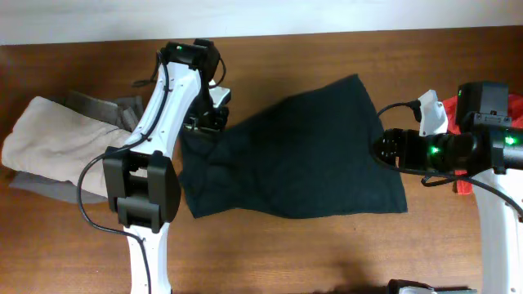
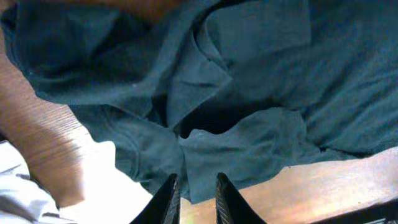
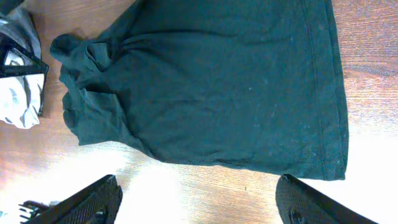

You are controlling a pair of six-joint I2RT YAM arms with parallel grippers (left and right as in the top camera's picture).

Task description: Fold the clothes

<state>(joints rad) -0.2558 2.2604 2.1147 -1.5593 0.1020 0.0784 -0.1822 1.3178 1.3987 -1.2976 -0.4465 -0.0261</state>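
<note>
L gripper [image 2: 195, 178] is over the crumpled end of the black T-shirt [image 1: 302, 155]. In its wrist cam the two fingers stand close together with only a narrow gap, and a fold of the shirt's edge shows by the tips, partly between them. They're not pinching the cloth, but I can't tell whether they're touching it. Ahead of that gripper the fabric is bunched into several overlapping folds and creases, w/ bare wooden table [image 1: 327, 253] showing on both sides of the fingers. R gripper [image 3: 198, 183] has its jaws spread wide w/ nothing between them. It hangs above bare table just beside the shirt's edge, not touching it. From its cam the shirt spreads out flat ahead of the fingers, w/ a hemmed straight edge towards the R finger's side and the wrinkled, gathered end out past the L finger's side. Overhead, the shirt lies on the table between the two grippers: mostly flat near the R one, rumpled near the L one, a bit askew to the table edge. Behind the L arm, on the side away from the shirt, lie a beige garment [image 1: 49, 135] and a grey garment [image 1: 106, 106], overlapping. A red garment [image 1: 459, 186] is behind the R arm, partly hidden by it.
</note>
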